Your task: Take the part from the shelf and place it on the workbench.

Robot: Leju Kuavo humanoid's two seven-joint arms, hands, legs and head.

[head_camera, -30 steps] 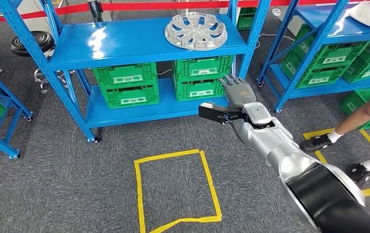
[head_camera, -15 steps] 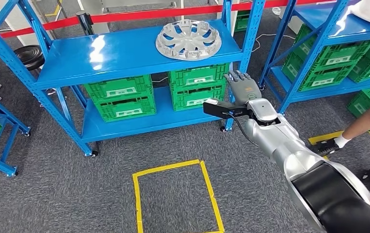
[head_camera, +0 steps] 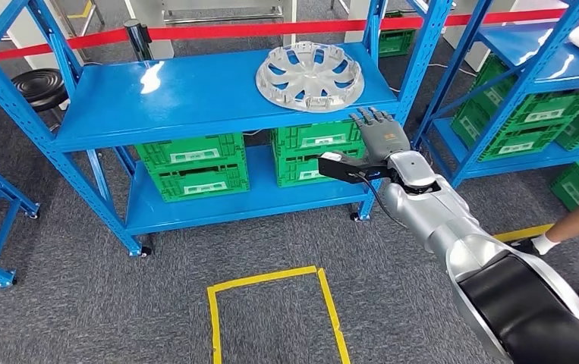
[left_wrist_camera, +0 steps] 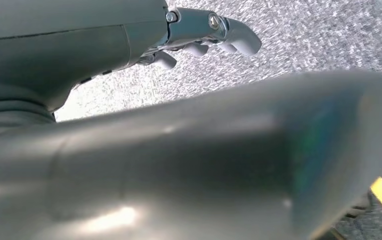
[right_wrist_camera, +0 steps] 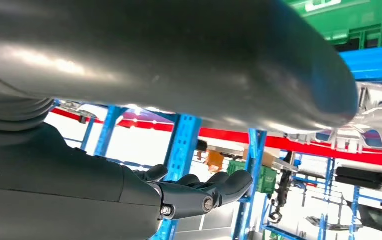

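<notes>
In front of the shelf (head_camera: 195, 98) edge, my right hand (head_camera: 377, 140) is held open and empty, angled toward the hubcap (head_camera: 310, 74).

A workshop or small warehouse floor: blue steel shelf racks (head_camera: 195, 98) hold rows of green plastic crates (head_camera: 191, 163) on their lower levels, grey industrial carpet (head_camera: 81, 303) is marked with a yellow tape square (head_camera: 271, 274), a red barrier belt (head_camera: 271, 30) runs behind the racks, and a silver wheel cover (head_camera: 310, 74) lies on the top shelf
</notes>
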